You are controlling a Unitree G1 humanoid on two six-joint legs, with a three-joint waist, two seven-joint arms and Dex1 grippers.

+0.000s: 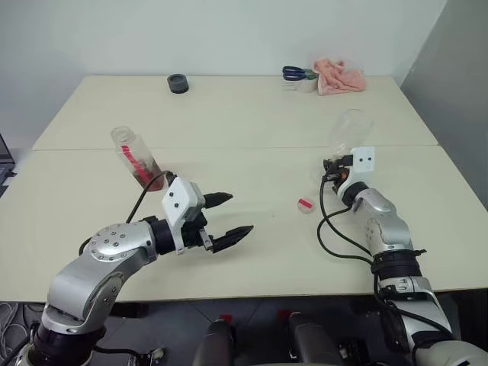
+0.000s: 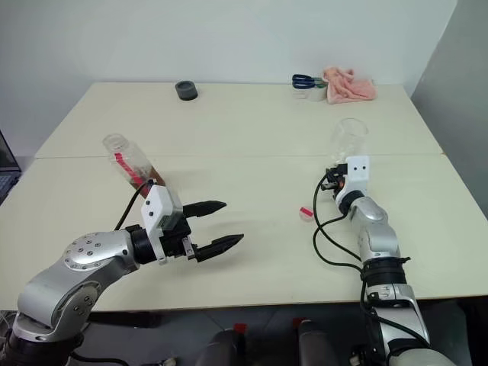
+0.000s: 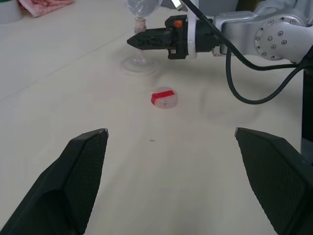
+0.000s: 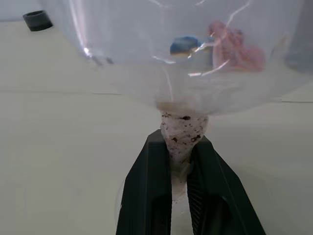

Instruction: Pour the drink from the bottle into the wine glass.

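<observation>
Around the wine glass (image 1: 350, 131), the table (image 1: 244, 122) is bare toward the far edge. On its near side the right gripper (image 3: 139, 40) blocks the stem, and a small red-and-white cap (image 1: 306, 204) lies near it. The bottle (image 1: 138, 164) stands well apart, with open table between.

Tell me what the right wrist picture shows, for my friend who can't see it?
The right hand is shut on the speckled stem of the wine glass, just under its clear rounded bowl. Behind it stretches a pale table, with a small dark round puck at the far edge and a pink cloth seen blurrily through the glass.
</observation>
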